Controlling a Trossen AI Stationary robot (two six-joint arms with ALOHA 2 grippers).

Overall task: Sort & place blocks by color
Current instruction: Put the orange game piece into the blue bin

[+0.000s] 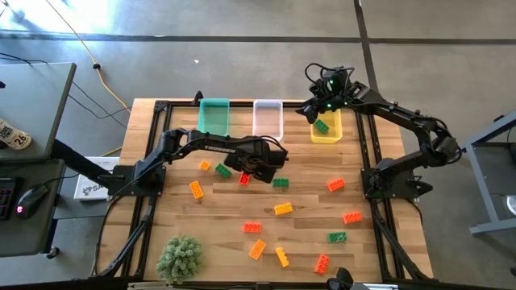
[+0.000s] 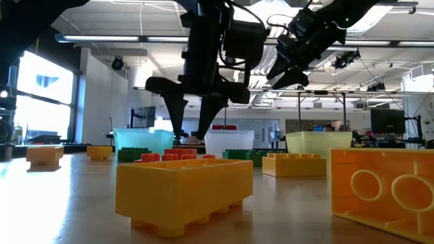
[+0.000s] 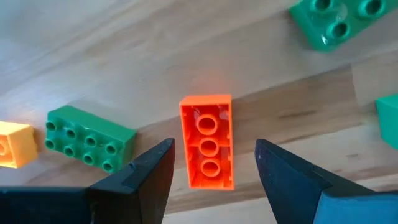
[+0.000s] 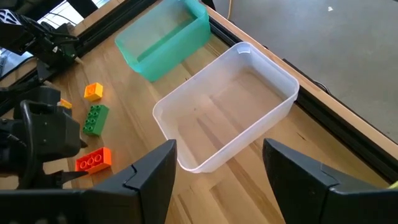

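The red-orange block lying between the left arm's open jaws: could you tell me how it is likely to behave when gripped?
The red-orange block looks like rigid moulded plastic, so it should probably stay stiff under a squeeze. It lies hollow side up, suggesting it is light. Its smooth, glossy sides might slip or twist if the left gripper closes off-centre.

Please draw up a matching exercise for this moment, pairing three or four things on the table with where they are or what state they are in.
Things:
1. left gripper
2. right gripper
3. yellow bin
4. fuzzy plant ball

Places or states:
A. holds one green block
B. sits at the near-left corner of the table
C. open, straddling an orange block lying studs-down
D. open and empty, raised over the far-right bin

Pairs: 1-C, the orange block lies between its fingers; 2-D; 3-A, the green block is inside it; 4-B.
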